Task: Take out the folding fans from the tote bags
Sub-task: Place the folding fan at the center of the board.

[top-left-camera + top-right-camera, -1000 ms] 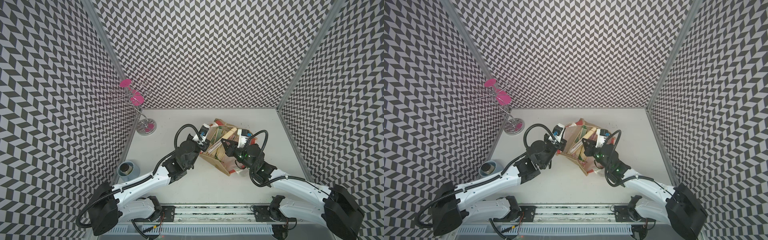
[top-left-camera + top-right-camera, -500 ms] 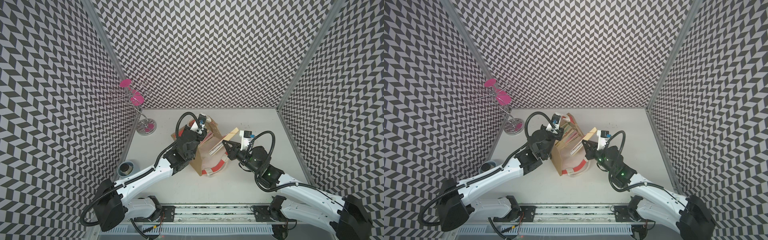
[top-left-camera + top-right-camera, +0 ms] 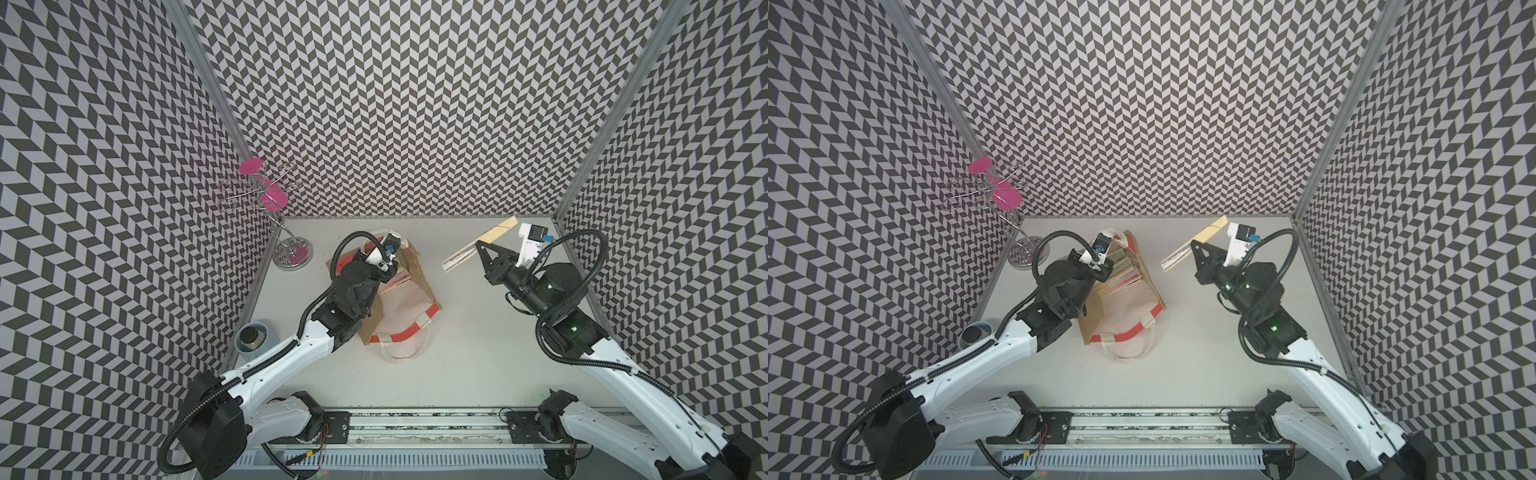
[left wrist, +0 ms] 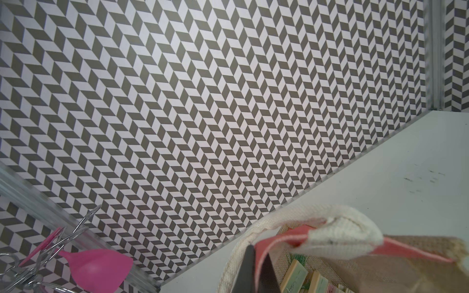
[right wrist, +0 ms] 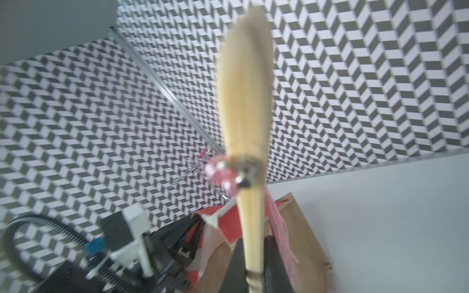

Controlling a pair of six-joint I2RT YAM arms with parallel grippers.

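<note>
The tan tote bag [image 3: 424,286] [image 3: 1125,307] stands on the table, its red-trimmed mouth open upward. My left gripper [image 4: 256,269] [image 3: 1102,272] is shut on the bag's red rim [image 4: 279,241] at the back left. Several folding fans [image 3: 1121,270] [image 4: 297,276] lie stacked inside against that side. My right gripper [image 3: 478,246] [image 5: 255,253] is shut on one pale bamboo fan [image 3: 498,232] [image 3: 1212,230] [image 5: 245,101] with a pink tassel. It holds the fan in the air, right of the bag and clear of it.
A chrome wire stand with pink discs [image 3: 270,199] rises in the back left corner. A grey cup [image 3: 250,336] sits by the left wall. The bag's white rope handle [image 3: 401,353] trails toward the front. Patterned walls close in three sides.
My right gripper has drawn the fan out of the bag and carried it right and toward the back. The left gripper has pulled the bag's rim back and left, and the bag has shifted left and turned.
</note>
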